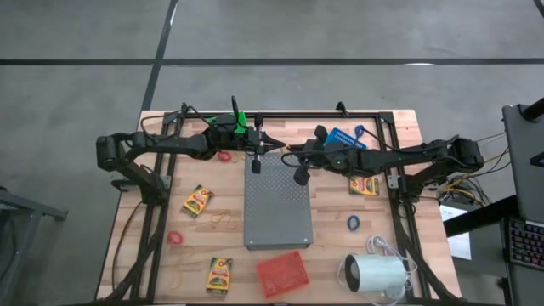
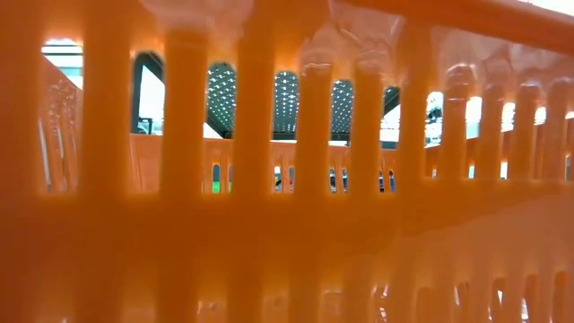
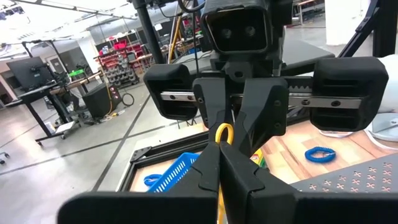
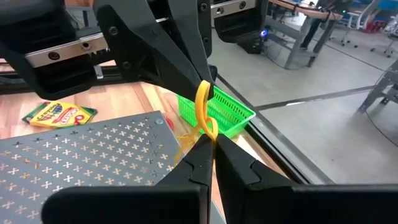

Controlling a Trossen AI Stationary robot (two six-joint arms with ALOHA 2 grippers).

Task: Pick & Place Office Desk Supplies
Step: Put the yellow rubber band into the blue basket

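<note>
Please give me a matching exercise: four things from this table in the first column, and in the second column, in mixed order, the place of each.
Things:
1. green basket
2. blue basket
3. grey slab
4. yellow rubber band

Places:
a. middle of the table
b. pinched between left gripper and right gripper
c. beside the right arm
d. beside the left arm

Pairs: 1-d, 2-c, 3-a, 4-b

Two black jointed arms, each tool (image 1: 280, 150) with tapered matte fingers.
</note>
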